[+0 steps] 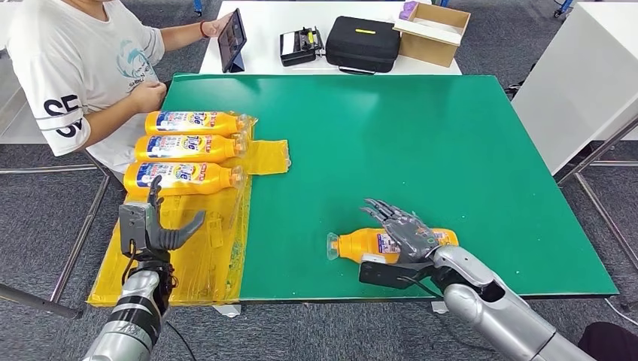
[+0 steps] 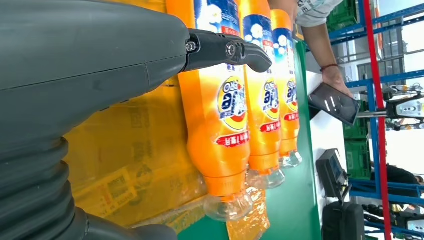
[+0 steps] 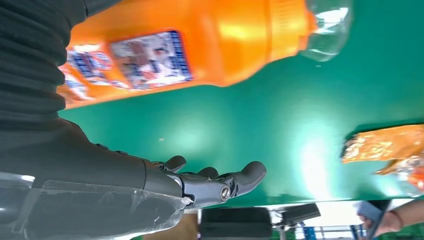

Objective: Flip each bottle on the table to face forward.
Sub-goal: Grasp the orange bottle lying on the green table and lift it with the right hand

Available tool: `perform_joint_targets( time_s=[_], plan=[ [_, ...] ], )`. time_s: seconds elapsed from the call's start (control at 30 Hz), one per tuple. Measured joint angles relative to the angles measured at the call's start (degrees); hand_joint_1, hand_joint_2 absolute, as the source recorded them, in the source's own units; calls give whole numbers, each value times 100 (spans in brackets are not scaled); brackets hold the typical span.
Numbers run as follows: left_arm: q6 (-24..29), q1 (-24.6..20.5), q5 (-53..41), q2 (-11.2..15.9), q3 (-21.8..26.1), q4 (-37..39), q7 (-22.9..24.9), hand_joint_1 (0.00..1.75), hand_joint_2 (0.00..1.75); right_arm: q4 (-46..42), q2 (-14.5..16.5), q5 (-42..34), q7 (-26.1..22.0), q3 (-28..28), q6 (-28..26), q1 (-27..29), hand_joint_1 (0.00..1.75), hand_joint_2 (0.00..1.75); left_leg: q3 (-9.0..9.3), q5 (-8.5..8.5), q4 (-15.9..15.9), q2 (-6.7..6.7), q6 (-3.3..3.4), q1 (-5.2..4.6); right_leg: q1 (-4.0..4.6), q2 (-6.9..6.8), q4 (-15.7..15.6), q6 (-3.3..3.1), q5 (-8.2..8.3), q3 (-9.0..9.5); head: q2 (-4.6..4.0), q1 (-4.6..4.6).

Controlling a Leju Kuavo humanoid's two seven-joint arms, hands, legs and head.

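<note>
While the lone bottle (image 1: pixel 374 244) lies on its side near the table's (image 1: pixel 451 150) front edge, cap toward the left edge, the right hand (image 1: pixel 402 226) is spread over its body with fingers extended; nothing is gripped, and whether the palm touches the bottle cannot be told. In the right wrist view the same bottle (image 3: pixel 200 45) is seen with its printed label (image 3: pixel 150 60) facing the camera and the fingers (image 3: pixel 220 182) held apart, clear of it.

Three bottles (image 1: pixel 192 147) are laid side by side on yellow wrap (image 1: pixel 203 248) at the left edge, labels up, caps toward the table's middle. The left hand (image 1: pixel 150 226) is raised over the wrap near the front-left corner, fingers apart, holding nothing; the nearest of the three (image 2: pixel 220 115) lies just beyond its fingertips (image 2: pixel 250 52).

A person (image 1: pixel 83 68) is seated at the far-left corner, holding a tablet (image 1: pixel 232 39).

Risks, as judged:
- Lone bottle: round and smooth, likely to roll toward the near front edge if pressed off-centre by an unclosed hand.
- Over-rotation: the label may be turned past forward if the roll is not checked.
- Wrap: loose and slick; the row may be dragged or jostled if it is snagged by the left fingers.
</note>
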Motion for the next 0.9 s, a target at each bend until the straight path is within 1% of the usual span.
perform_joint_targets(
  time_s=[0.1, 0.2, 0.57, 0.9],
  plan=[
    [-4, 23, -14, 10, 15, 14, 2, 0, 175, -115, -62, -8, 23, -133, 19, 113, 0, 175, 0, 0, 0, 1, 0, 0, 0, 0, 0, 0, 0, -1, 0, 0],
    [-5, 42, -52, 10, 28, 35, 11, 0, 175, -122, -59, 16, 69, -254, 54, 151, 0, 175, 0, 1, 0, 1, 0, 0, 0, 0, 0, 0, 0, 0, 0, 0],
    [-104, 147, -152, 11, 31, 121, 80, 0, 175, 360, 112, 106, 167, -721, 96, 147, 0, 175, 0, 1, 0, 0, 1, 0, 0, 0, 0, 0, 0, -1, 0, -1],
    [-108, 211, -139, 8, -6, 208, 187, 0, 175, 905, 351, 164, 200, -935, 98, 138, 0, 175, 0, 2, -1, 0, 1, 0, 0, 0, 0, 0, 0, 0, 0, -1]
  ],
)
